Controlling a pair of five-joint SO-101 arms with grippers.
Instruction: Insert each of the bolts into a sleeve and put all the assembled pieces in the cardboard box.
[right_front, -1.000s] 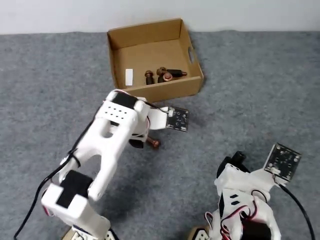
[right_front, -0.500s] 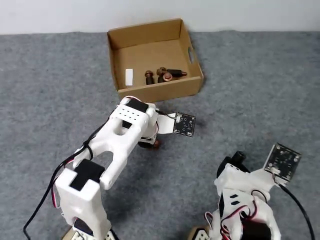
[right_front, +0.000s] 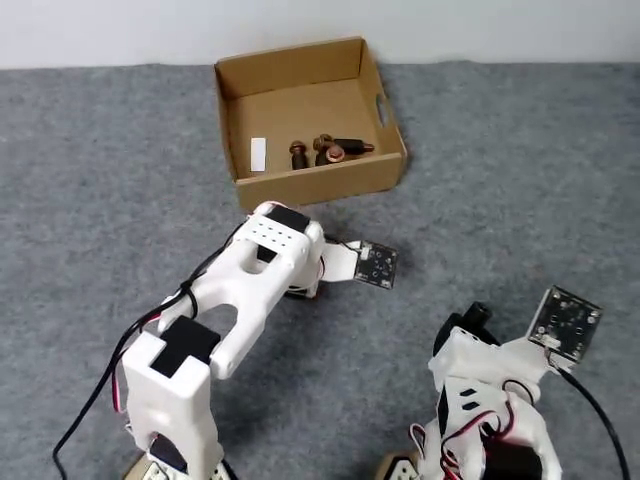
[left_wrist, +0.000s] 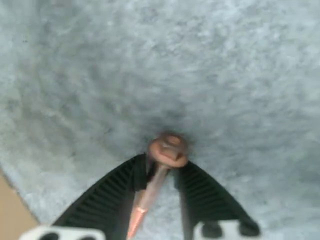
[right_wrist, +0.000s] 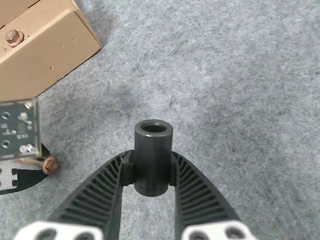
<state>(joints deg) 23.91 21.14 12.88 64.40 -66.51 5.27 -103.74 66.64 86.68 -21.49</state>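
1. Left claw (left_wrist: 160, 167): fingers closing on a copper bolt (left_wrist: 167, 151). The hex head sits at the fingertips and the shank runs back between the fingers toward the wrist. Grey table (right_front: 520, 180) lies close beneath; I cannot tell whether the head touches it.
2. Right claw (right_wrist: 151, 167): fingers clamped on a black sleeve (right_wrist: 153, 150), gripped around its lower half. The sleeve is upright, with its open bore facing up and nothing in it.
3. Step in hand, as I judge it: mating this bolt with this sleeve. Each part has its own claw and the two are well apart.
4. Next move calls for bringing the bolt's shank tip in line with the bore. The tip points back into the left claw, so the head leads. The left wrist probably has to turn the bolt, or the sleeve must come to the shank end.
5. Left arm (right_front: 250, 290): stretched forward and bent down over the table just in front of the cardboard box (right_front: 300, 185), with its claw under the wrist.
6. Right arm (right_front: 490, 400): folded back near its base, well short of the box.
7. Inside the box, assembled pieces (right_front: 325, 150) lie along the near wall, beside a white label (right_front: 258, 154).
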